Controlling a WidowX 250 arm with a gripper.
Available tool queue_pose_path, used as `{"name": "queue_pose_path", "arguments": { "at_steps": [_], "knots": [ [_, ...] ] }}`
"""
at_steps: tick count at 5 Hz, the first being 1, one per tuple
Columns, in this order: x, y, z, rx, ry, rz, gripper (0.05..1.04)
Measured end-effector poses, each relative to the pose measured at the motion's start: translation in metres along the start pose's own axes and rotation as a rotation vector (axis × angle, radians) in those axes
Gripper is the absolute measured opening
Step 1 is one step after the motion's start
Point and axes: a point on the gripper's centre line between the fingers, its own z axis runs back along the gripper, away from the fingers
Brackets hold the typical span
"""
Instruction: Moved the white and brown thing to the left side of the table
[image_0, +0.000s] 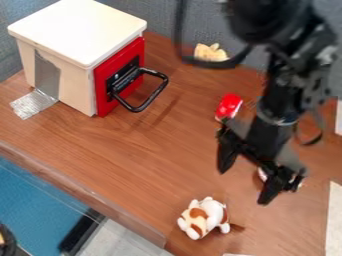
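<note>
White/brown toy (204, 218) lies nr near edge of bench (133, 160). Gripper (244, 186) hangs to its far right, jaws apart, prob to fit round toy b4 moving left. Box (73, 32) takes far left, so drop prob nearer.

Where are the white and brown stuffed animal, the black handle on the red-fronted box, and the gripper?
White and brown stuffed animal (207, 216): camera view, middle of its body.
Black handle (155, 94): camera view, its outer bar.
Gripper (244, 188): camera view, between its fingertips.
</note>
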Motion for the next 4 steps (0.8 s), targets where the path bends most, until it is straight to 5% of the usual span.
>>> {"name": "queue_pose_path", "arguments": {
  "at_steps": [2,4],
  "knots": [
    [-0.05,0.008,-0.034,0.035,0.043,-0.043,1.0],
    [-0.038,0.005,-0.061,0.063,0.002,-0.097,0.941]
  ]
}}
